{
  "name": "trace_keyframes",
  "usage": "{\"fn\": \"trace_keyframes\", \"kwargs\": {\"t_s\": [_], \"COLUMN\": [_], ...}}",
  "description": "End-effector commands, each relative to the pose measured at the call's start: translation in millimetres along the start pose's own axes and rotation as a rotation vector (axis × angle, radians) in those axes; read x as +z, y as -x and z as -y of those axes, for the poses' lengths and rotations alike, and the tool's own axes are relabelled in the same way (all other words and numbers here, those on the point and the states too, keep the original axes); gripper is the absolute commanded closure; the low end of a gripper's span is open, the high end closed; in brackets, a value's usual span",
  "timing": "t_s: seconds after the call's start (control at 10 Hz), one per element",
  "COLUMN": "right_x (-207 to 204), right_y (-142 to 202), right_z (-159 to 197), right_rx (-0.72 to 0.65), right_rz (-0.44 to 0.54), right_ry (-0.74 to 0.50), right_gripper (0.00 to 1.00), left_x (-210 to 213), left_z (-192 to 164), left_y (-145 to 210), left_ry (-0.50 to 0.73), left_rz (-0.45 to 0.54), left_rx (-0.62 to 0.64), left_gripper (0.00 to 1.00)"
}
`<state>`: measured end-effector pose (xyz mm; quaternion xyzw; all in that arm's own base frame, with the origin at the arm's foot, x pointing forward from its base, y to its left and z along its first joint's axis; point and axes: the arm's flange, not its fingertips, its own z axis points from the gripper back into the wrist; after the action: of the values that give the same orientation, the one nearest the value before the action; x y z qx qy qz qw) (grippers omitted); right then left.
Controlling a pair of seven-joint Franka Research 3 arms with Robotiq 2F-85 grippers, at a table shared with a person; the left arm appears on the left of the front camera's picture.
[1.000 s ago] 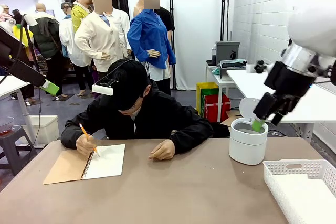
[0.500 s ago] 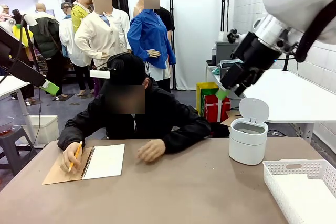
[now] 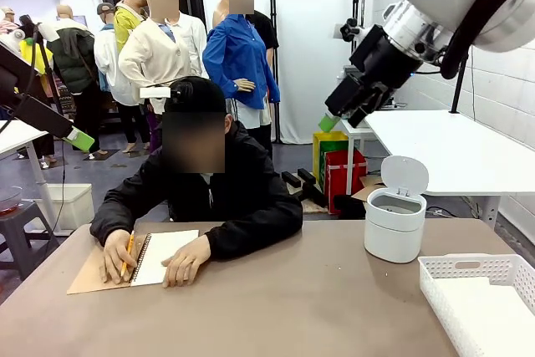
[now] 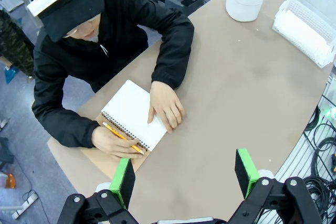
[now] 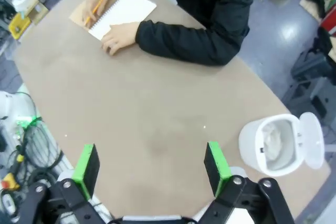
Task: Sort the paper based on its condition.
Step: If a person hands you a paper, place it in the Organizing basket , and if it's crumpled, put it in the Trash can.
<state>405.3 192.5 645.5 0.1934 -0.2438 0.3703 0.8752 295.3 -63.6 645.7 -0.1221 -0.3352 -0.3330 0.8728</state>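
My right gripper [image 3: 333, 119] hangs open and empty high above the table, up and left of the white bin [image 3: 394, 227]. In the right wrist view its green pads [image 5: 215, 161] frame bare tabletop, and a pale crumpled lump that looks like paper [image 5: 273, 141] lies inside the open bin [image 5: 252, 148]. The white basket [image 3: 478, 292] at the near right holds something flat and white; I cannot tell if it is paper. My left gripper [image 4: 185, 170] is open high over the table, looking down on the person's notebook [image 4: 131, 109].
A person sits at the far side with one hand [image 3: 185, 261] flat on the spiral notebook [image 3: 159, 255] and a pencil [image 3: 128, 254] in the other. The bin's lid [image 3: 405, 175] stands up. Bare brown tabletop [image 3: 292, 307] lies between the notebook and the bin.
My right gripper rose from just over the bin and swung up and left, staying open. The person stopped writing, sat up and laid a hand on the notebook page.
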Motion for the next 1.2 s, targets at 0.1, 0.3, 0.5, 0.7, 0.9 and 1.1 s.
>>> {"fn": "trace_keyframes", "kwargs": {"t_s": [0.1,0.3,0.5,0.7,0.9,1.1], "right_x": [1.6,1.8,4.8,4.8,4.8,4.8], "right_y": [-13.4,-15.1,-13.7,-13.7,-13.7,-13.7], "right_z": [-3.3,-6.3,-10.1,-10.1,-10.1,-10.1], "right_rx": [0.051,0.074,0.043,0.043,0.043,0.043], "right_rz": [0.024,0.028,0.017,0.017,0.017,0.017], "right_ry": [-0.024,-0.070,-0.011,-0.011,-0.011,-0.011], "right_gripper": [0.00,0.00,0.00,0.00,0.00,0.00], "left_x": [0.7,0.7,0.7,0.7,0.7,0.7], "left_z": [-0.9,-0.9,-0.9,-0.9,-0.9,-0.9], "left_y": [-0.3,-0.3,-0.3,-0.3,-0.3,-0.3], "left_ry": [0.001,0.001,0.001,0.001,0.001,0.001], "left_rz": [0.004,0.004,0.004,0.004,0.004,0.004], "left_rx": [0.006,0.006,0.006,0.006,0.006,0.006], "left_gripper": [0.00,0.00,0.00,0.00,0.00,0.00]}}
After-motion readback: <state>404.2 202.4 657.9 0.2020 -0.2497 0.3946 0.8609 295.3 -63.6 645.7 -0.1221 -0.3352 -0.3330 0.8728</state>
